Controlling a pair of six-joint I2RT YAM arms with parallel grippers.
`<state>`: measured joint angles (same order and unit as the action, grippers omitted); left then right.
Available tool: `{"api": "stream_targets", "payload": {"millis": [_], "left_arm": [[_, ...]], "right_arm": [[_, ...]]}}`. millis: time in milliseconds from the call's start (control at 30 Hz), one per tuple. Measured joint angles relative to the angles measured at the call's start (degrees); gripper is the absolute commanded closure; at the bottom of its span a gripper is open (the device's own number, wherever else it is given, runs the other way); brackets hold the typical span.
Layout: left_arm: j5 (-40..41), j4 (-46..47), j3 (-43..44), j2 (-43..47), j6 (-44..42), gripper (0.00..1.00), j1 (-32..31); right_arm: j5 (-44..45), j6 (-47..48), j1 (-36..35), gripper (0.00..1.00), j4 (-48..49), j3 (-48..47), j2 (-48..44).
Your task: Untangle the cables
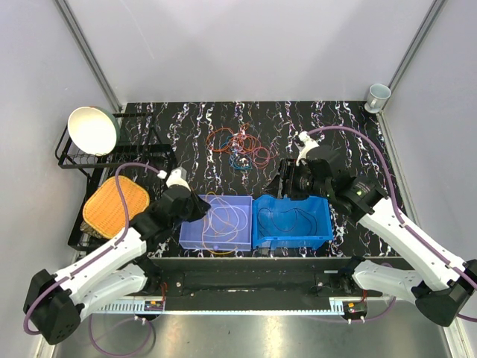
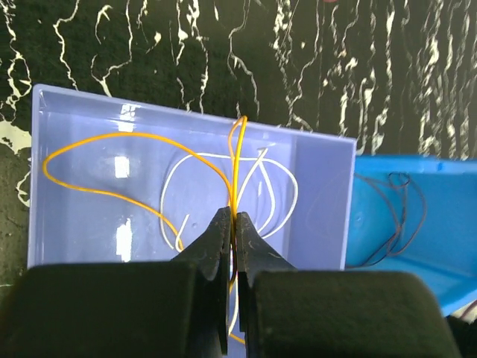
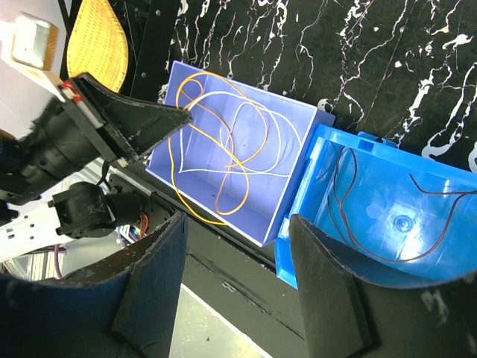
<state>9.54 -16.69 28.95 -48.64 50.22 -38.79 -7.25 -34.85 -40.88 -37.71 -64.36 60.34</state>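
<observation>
Left tool [image 2: 232,220] clamped shut on an orange cable [image 2: 119,134], pinching it above the lavender bin [image 2: 320,194]; the cable's loop trails down into that bin, beside a white cable [image 2: 296,195]; tangle of cables [image 1: 240,148], orange, red and blue, lies on the counter [image 1: 179,127] beyond the bins; blue bin [image 1: 291,240] sits against the lavender one, a thin dark cable [image 3: 337,198] inside; right tool [image 3: 237,224] hangs over it, jaws apart, holding nothing.

The left arm [image 1: 100,265] and right arm [image 1: 410,235] are wearing white shells over black joints; a purple-grey hose [image 1: 139,165] is running along each. The left gripper [image 2: 232,220] is showing black, wedge-shaped fingers [image 2: 212,250].
</observation>
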Motion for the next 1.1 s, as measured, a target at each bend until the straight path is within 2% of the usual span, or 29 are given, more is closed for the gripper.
{"api": "stream_targets", "payload": {"millis": [333,800,1000,1100], "left_arm": [[1.9,-3.0,11.0,-0.6,3.2,1.00,1.8],[-3.8,-3.7,11.2,-2.1,6.7,1.00,9.0],[-7.0,-0.8,10.6,-2.1,6.6,1.00,9.6],[-9.1,3.4,6.4,-0.5,7.1,1.00,9.6]], "right_arm": [[-0.1,0.0,0.0,0.37,0.2,0.7,0.0],[-0.9,-0.2,0.0,0.37,0.6,1.5,-0.1],[-0.9,-0.2,0.0,0.37,0.6,1.8,-0.1],[-0.9,-0.2,0.0,0.37,0.7,2.0,-0.2]]}}
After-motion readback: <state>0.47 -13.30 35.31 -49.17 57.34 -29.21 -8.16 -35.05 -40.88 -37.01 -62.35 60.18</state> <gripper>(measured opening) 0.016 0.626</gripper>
